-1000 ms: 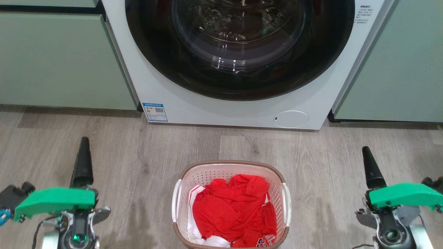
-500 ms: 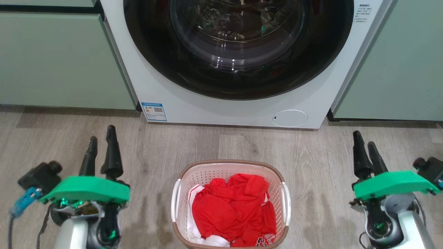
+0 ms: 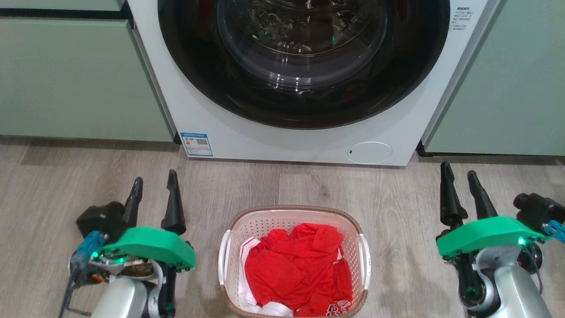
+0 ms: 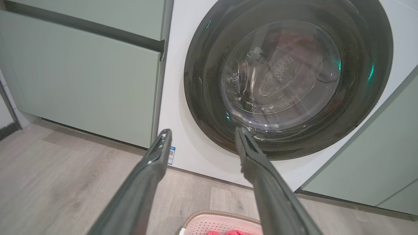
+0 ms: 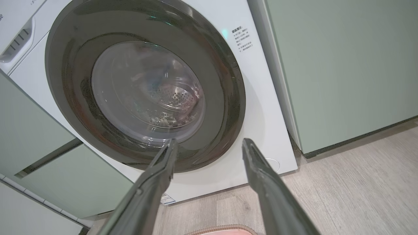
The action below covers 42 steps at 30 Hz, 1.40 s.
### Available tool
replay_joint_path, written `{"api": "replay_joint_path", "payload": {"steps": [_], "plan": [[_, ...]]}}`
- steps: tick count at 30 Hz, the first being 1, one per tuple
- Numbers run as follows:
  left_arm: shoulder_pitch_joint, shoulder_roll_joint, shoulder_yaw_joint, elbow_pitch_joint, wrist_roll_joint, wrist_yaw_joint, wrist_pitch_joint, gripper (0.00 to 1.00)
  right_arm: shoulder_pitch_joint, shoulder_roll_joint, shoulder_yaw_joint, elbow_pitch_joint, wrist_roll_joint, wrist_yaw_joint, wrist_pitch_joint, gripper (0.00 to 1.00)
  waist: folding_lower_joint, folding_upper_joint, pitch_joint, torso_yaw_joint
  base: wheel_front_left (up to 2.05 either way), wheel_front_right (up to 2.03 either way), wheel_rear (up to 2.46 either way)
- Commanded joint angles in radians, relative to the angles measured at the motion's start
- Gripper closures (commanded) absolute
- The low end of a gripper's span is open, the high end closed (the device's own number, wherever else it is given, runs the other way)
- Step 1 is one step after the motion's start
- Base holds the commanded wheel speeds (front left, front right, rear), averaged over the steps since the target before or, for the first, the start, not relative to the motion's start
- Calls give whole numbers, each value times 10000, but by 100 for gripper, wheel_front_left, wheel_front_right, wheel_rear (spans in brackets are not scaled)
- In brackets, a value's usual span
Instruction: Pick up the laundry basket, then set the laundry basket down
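The laundry basket (image 3: 295, 215) stands on the floor at the bottom middle of the head view, pink and perforated with a brown rim, holding red and white clothes (image 3: 296, 274). Its far rim (image 4: 222, 216) peeks into the bottom of the left wrist view, and a sliver of that rim (image 5: 225, 228) shows in the right wrist view. My left gripper (image 3: 154, 181) hovers open to the basket's left, fingers pointing at the washer. My right gripper (image 3: 460, 170) is open too, well to the basket's right. Neither touches the basket.
A white front-loading washing machine (image 3: 304, 145) with a dark round door (image 3: 304, 62) stands just behind the basket. Pale green cabinets (image 3: 79, 75) flank it on both sides. The floor (image 3: 406, 194) is grey wood plank.
Both arms have turned about their wrists, so each gripper now shows two spread fingers instead of one. The left gripper shifted right toward the basket and the right slightly inward. The basket stayed put.
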Motion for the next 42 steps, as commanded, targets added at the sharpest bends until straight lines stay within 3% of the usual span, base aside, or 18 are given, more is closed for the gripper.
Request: {"api": "replay_joint_path", "payload": {"steps": [1,17,23,29,34,42], "plan": [[-692,267,76,-334,353,186,-145,0,-513,-112,213,-456,-338,48,-156,0,0,0,-5,9,0,0,0],[-1238,1046,-1276,63,1978,1600,-614,0,-604,-129,569,-703,-2232,57,-624,0,0,0,35,-22,0,0,0],[-1467,1106,-1502,-468,2516,2095,-790,0,-737,-136,624,-1106,-2750,60,-800,0,0,0,107,-25,0,0,0],[-1489,886,-1310,-1280,2485,2141,-936,0,-789,-141,646,-1540,-3156,63,-946,0,0,0,160,-13,0,0,0],[-1298,427,-830,-1772,2299,1373,-1082,0,-701,-147,644,-1569,-3469,66,-1091,0,0,0,172,13,0,0,0],[-616,-567,302,-658,1857,-999,-1316,0,-587,-155,730,-1040,-4028,71,-1326,0,0,0,127,-43,0,0,0]]}}
